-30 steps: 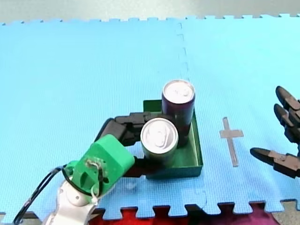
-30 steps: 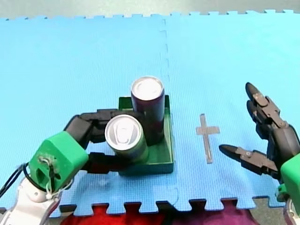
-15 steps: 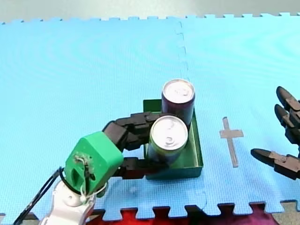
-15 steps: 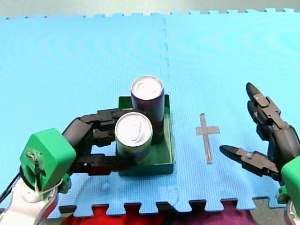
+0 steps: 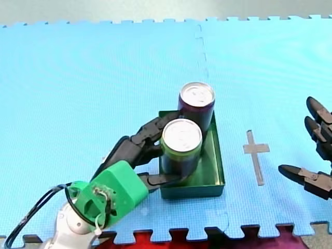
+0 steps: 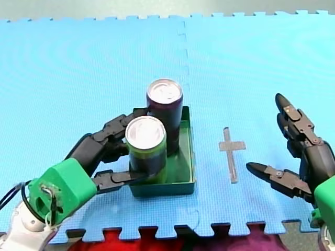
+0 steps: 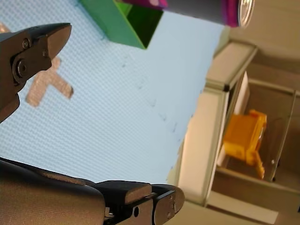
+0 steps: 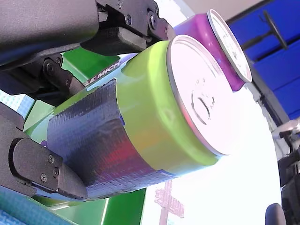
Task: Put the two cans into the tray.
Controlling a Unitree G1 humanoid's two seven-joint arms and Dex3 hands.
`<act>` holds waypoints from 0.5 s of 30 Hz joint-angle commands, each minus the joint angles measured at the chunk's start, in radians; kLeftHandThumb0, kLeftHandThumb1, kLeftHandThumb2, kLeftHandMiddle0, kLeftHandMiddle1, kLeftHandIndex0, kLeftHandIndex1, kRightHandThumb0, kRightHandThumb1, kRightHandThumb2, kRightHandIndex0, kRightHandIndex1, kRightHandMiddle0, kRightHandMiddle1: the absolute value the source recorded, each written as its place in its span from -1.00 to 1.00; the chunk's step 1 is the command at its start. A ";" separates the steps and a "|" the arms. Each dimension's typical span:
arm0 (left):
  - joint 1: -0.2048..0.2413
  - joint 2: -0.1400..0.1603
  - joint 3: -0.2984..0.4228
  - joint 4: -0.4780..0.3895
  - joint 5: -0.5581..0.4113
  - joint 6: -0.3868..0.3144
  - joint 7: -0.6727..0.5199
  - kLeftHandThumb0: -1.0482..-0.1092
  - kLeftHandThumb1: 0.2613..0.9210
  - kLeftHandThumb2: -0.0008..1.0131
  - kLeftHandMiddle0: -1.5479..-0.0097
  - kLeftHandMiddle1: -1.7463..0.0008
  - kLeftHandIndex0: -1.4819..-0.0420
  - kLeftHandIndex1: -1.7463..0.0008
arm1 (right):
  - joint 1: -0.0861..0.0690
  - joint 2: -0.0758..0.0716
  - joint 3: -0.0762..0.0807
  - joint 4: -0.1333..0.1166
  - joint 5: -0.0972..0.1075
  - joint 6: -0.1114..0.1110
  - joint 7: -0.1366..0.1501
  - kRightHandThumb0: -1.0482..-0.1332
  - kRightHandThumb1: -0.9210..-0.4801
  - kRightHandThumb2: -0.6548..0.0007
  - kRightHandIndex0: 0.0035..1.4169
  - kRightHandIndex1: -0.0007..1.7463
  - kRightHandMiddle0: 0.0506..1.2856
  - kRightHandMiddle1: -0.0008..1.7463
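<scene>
A green tray (image 5: 219, 171) sits mid-mat. A purple can (image 5: 196, 98) stands upright at its far end. Just in front of it is a green can (image 5: 181, 155) wrapped in dark tape, upright, with its base down inside the tray's near half. My left hand (image 5: 158, 154) is loosely around this can from the left, fingers behind it and thumb in front. The second wrist view shows the same hand around the green can (image 8: 154, 126), with the purple can (image 8: 220, 42) beyond it. My right hand (image 5: 299, 143) hovers near the right edge and holds nothing.
A grey tape cross (image 5: 255, 155) lies on the blue foam mat between the tray and my right hand. Red and purple cloth (image 5: 171, 241) shows past the mat's near edge. A shelf with an orange object (image 7: 243, 136) stands beyond the mat in the first wrist view.
My left hand has loosened its fingers around the green can, which was already in the tray beside the purple can. The right hand has not moved.
</scene>
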 commanded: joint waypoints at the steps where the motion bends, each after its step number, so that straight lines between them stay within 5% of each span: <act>1: 0.001 0.006 -0.003 0.007 0.001 -0.010 -0.001 -1.00 1.00 -0.74 0.45 1.00 0.67 1.00 | 0.002 -0.007 -0.003 -0.001 0.001 -0.007 -0.002 -0.48 -0.10 0.99 -0.73 -1.00 -0.67 -1.00; 15: -0.009 0.018 -0.011 0.034 0.013 -0.048 0.008 -1.00 1.00 -0.71 0.46 1.00 0.70 1.00 | 0.001 -0.009 -0.005 0.001 0.002 -0.009 -0.003 -0.50 -0.13 0.99 -0.73 -1.00 -0.67 -1.00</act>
